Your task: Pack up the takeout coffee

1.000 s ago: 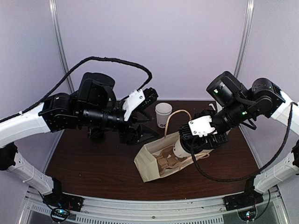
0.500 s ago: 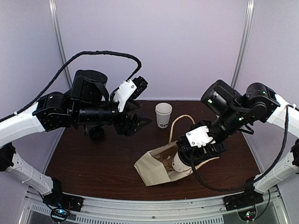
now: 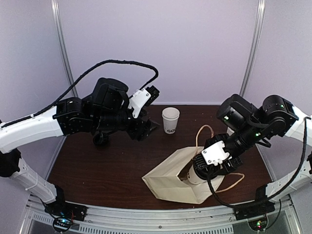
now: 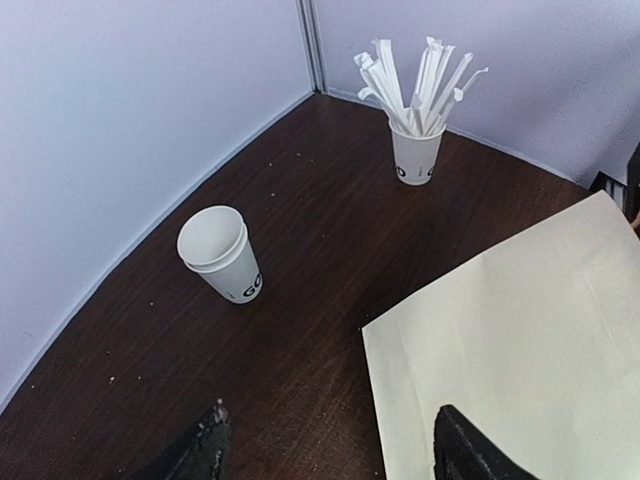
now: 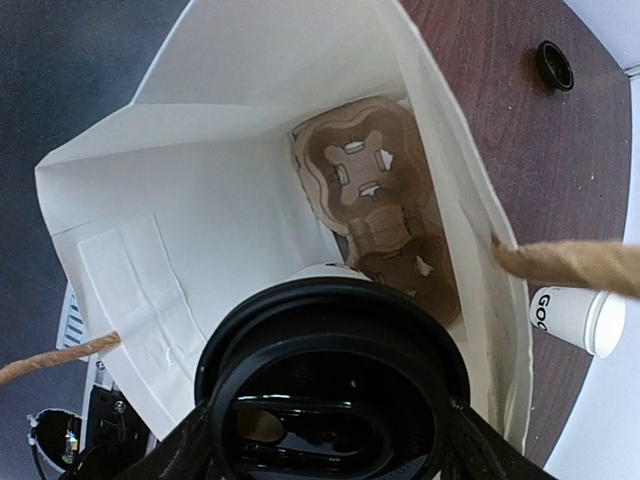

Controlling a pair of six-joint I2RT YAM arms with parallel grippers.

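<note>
Right wrist: right hand [image 5: 335, 452] clamped on black-lidded white cup [image 5: 335, 345] (left hand [image 4: 328, 445] apart).

A dark brown wooden table [image 3: 97, 165] fills the booth, its top flecked with pale specks, crumbs perhaps. Plain lilac-white walls [image 3: 161, 44] close it in at the left, back and right, joined by slim metal uprights [image 3: 62, 44] at the back corners. A silvery rail [image 3: 161, 220] runs along the near edge. The light is soft and even.
</note>
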